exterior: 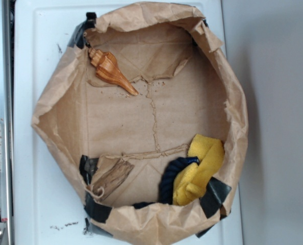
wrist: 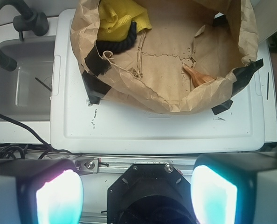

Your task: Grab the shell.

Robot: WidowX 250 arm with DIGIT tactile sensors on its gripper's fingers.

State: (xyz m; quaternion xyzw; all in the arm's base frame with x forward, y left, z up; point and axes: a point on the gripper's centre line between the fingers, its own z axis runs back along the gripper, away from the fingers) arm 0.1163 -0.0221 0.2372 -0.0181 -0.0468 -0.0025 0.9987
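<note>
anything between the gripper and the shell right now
Yes: the crumpled paper bag wall rises between the gripper and the shell, hiding all but its pointed tip in the wrist view. Nothing covers the shell from above.

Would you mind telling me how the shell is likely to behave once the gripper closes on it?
The shell looks glossy, so it may slip between the fingers. Its tapered tip and knobby wide end suggest it could pivot or roll if pinched off-centre. It appears rigid, probably brittle at the point.
</note>
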